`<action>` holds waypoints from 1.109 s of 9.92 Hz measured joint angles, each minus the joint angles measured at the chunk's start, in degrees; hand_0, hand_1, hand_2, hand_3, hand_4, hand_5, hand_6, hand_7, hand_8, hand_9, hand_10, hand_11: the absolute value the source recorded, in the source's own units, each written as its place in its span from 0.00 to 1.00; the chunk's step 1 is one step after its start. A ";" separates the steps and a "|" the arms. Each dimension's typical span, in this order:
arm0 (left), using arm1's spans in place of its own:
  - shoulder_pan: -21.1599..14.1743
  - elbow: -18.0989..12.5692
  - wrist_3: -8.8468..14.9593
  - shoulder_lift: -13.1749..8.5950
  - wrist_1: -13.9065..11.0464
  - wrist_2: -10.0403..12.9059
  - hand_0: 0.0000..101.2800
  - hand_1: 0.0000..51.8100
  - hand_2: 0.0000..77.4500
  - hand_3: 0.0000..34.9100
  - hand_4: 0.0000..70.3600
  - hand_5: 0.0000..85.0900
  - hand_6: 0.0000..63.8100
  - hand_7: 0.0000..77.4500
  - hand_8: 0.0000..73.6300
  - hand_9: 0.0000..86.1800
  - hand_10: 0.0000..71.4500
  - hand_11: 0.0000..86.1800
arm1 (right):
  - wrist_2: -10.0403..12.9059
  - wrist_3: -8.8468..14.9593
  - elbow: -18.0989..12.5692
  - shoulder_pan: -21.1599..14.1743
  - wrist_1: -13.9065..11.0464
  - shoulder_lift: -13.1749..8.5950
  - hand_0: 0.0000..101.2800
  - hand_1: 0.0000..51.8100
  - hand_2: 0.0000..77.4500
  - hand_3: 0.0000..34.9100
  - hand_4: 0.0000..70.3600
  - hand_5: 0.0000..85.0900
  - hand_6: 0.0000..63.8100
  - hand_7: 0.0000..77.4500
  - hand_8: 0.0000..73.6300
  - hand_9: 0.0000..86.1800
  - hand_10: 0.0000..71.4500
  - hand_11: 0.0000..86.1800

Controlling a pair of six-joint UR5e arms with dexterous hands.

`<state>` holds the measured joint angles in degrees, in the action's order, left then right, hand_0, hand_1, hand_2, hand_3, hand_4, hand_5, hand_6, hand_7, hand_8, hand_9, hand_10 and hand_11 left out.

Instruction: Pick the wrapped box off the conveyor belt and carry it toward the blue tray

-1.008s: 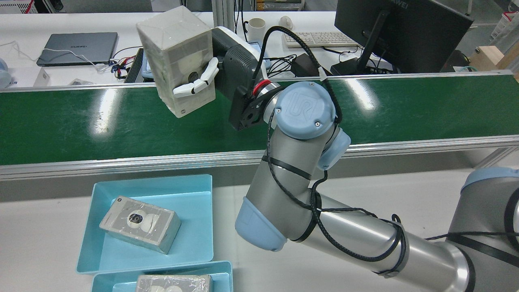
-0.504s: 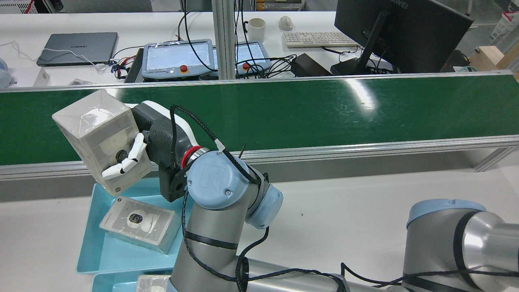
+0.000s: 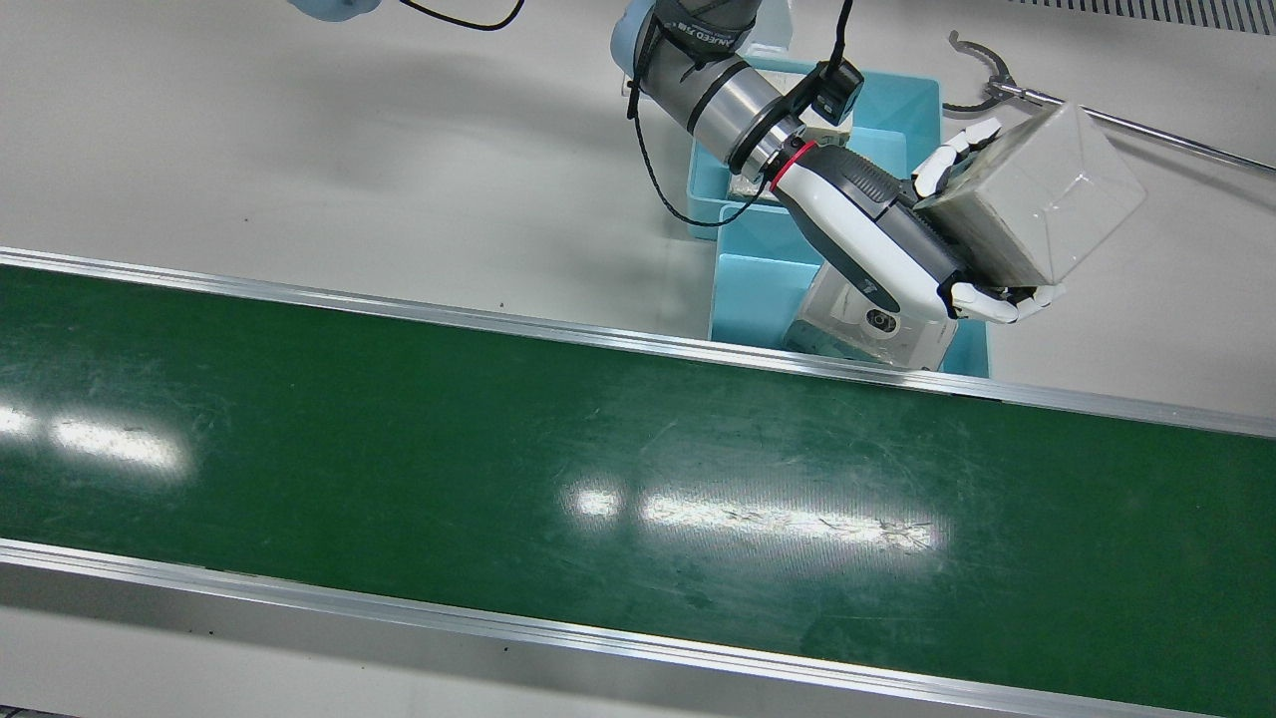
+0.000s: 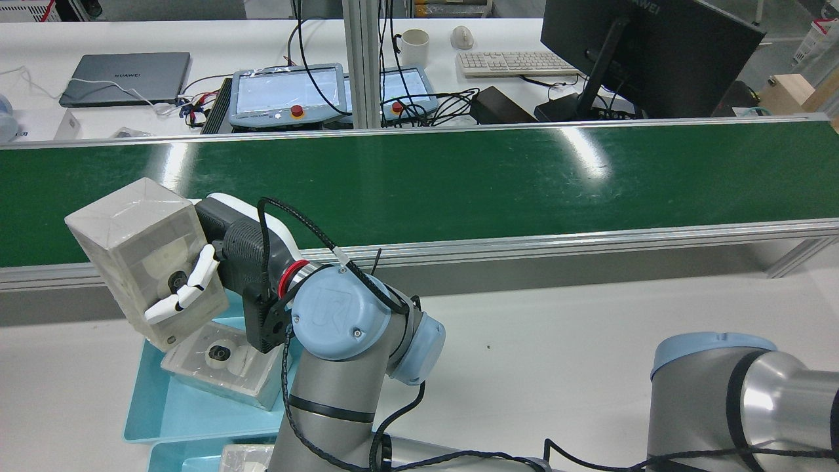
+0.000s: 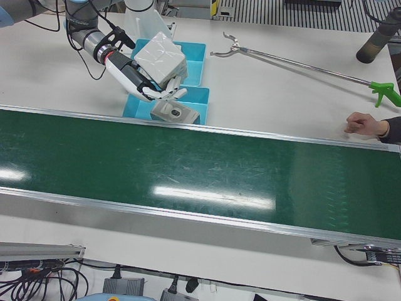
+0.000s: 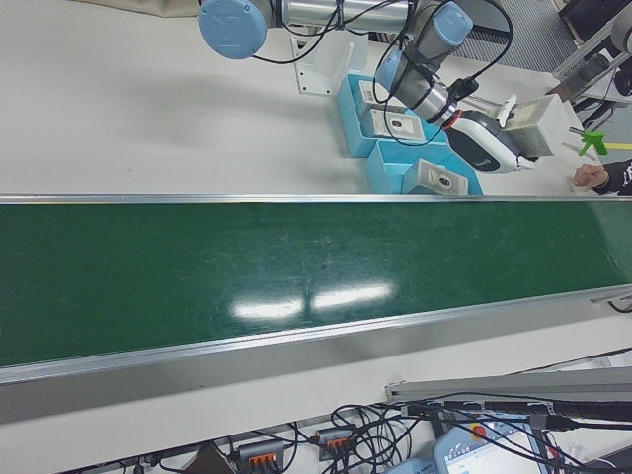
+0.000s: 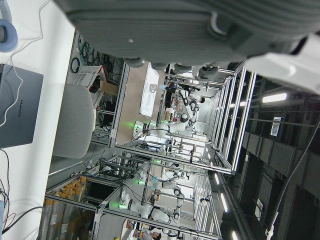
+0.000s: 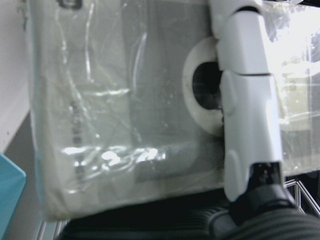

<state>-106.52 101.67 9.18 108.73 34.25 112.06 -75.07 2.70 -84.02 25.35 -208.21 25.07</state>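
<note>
My right hand point(image 4: 242, 255) is shut on the wrapped box point(image 4: 141, 249), a pale box in clear film, and holds it tilted in the air. The box hangs over the left end of the blue tray point(image 4: 170, 406), off the green conveyor belt point(image 4: 459, 177). In the front view the hand point(image 3: 887, 239) holds the box point(image 3: 1037, 199) past the right edge of the tray point(image 3: 758, 289). The right hand view shows a white finger point(image 8: 245, 115) across the box point(image 8: 125, 115). The left hand view shows only the dark palm point(image 7: 165, 30) against the room.
Another wrapped box point(image 4: 223, 367) lies in the blue tray. A second blue tray point(image 4: 190, 455) with a box stands beside it. A long grabber tool point(image 5: 301, 63) lies on the table, and a person's hand point(image 5: 363, 123) rests at the belt's edge.
My right hand carried the wrapped box from above the belt's far side back and down to the left, across the belt's near rail, to above the blue tray.
</note>
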 joint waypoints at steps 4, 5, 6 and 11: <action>0.00 0.00 0.00 0.00 0.00 0.00 0.00 0.00 0.01 0.00 0.00 0.01 0.01 0.01 0.01 0.01 0.01 0.01 | -1.63 -0.49 0.02 -0.04 1.84 -1.03 0.48 0.21 0.02 0.00 0.19 0.12 0.15 0.22 0.00 0.03 0.44 0.56; 0.00 0.00 0.00 0.00 0.00 0.00 0.00 0.00 0.01 0.00 0.00 0.01 0.01 0.01 0.01 0.01 0.01 0.01 | -1.74 -0.50 -0.02 -0.07 1.94 -1.21 0.48 0.22 0.02 0.00 0.18 0.20 0.08 0.11 0.00 0.01 0.51 0.63; 0.00 0.00 0.00 0.00 0.00 0.00 0.00 0.00 0.01 0.00 0.00 0.01 0.01 0.01 0.01 0.01 0.01 0.01 | -1.79 -0.50 -0.05 -0.07 1.99 -1.32 0.48 0.18 0.01 0.00 0.18 0.20 0.07 0.11 0.00 0.01 0.43 0.58; 0.00 0.00 0.00 0.00 0.00 0.00 0.00 0.00 0.01 0.00 0.00 0.01 0.01 0.01 0.01 0.01 0.01 0.01 | -2.59 -0.55 -0.55 0.09 1.86 -2.12 0.49 0.27 0.02 0.00 0.16 0.22 0.08 0.13 0.00 0.01 0.00 0.03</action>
<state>-106.52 101.67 9.18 108.73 34.25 112.06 -77.65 2.15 -84.57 25.44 -206.35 22.94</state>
